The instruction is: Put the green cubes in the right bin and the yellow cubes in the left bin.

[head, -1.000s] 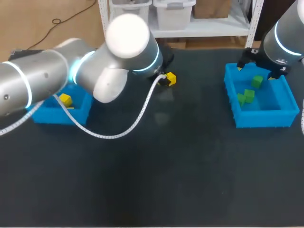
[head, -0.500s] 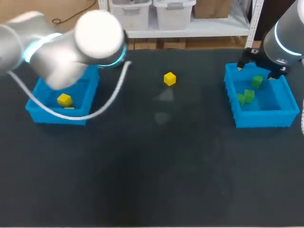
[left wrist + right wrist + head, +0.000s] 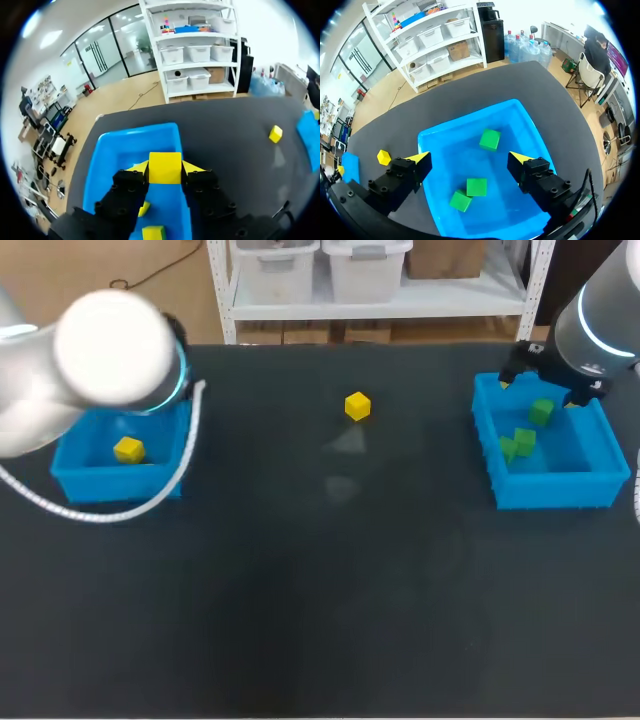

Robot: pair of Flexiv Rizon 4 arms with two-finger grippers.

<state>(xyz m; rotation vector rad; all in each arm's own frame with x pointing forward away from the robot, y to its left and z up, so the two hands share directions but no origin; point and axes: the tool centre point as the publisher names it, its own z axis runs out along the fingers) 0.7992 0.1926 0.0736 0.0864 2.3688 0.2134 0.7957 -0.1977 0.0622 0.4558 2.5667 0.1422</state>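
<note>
My left gripper [image 3: 165, 171] is shut on a yellow cube [image 3: 165, 164] and hangs over the blue left bin [image 3: 125, 150]. Two more yellow cubes [image 3: 154, 233] lie in that bin below it. In the head view my left arm covers its gripper; one yellow cube [image 3: 128, 449] shows inside the left bin [image 3: 110, 485]. Another yellow cube [image 3: 357, 406] sits loose on the table's far middle. My right gripper [image 3: 469, 159] stands open above the right bin [image 3: 470, 120], which holds three green cubes [image 3: 490, 139].
The right bin [image 3: 555, 490] sits at the table's right side with my right arm [image 3: 600, 310] over its far end. The dark tabletop stretches between the two bins, with only the loose yellow cube [image 3: 383, 156] on it.
My left arm has swung left from the table's middle to above the left bin. The loose yellow cube stays where it was. The right arm has not moved.
</note>
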